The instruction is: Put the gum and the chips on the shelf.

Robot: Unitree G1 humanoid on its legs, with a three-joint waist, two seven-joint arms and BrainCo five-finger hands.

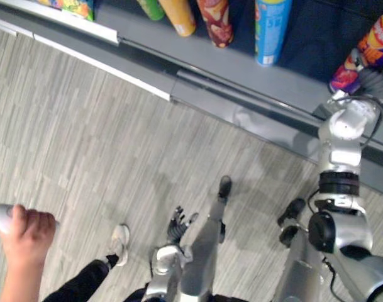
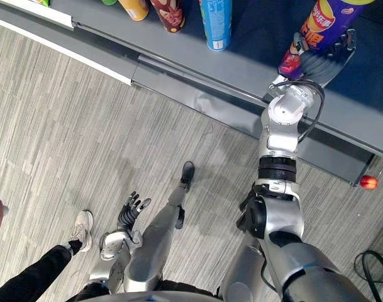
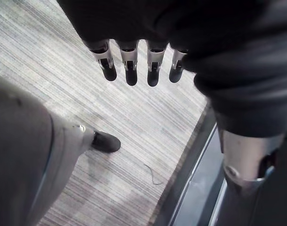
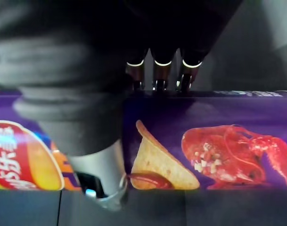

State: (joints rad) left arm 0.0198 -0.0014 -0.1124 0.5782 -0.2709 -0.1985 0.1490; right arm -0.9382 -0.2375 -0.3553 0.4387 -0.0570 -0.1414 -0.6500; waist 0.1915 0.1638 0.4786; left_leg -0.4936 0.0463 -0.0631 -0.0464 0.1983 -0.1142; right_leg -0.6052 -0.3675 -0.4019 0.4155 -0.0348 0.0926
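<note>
One purple cylindrical chips can [image 2: 320, 25] gripped by right hand [image 2: 323, 63], fingers and thumb wrapped round it, held tilted over grey metal shelf [image 2: 241, 66], to the right of blue tall can [image 2: 216, 22] and dark red can [image 2: 168, 12]; cannot tell if its base touches shelf. Left hand [image 2: 131, 211] hangs low over striped grey floor [image 2: 53, 126], fingers relaxed, holding nothing. Person's hand [image 1: 24, 236] at lower left grips white object [image 1: 1, 217]

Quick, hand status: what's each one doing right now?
Left hand: open, empty, over the floor.
Right hand: closed round the purple chips can at the shelf.
</note>
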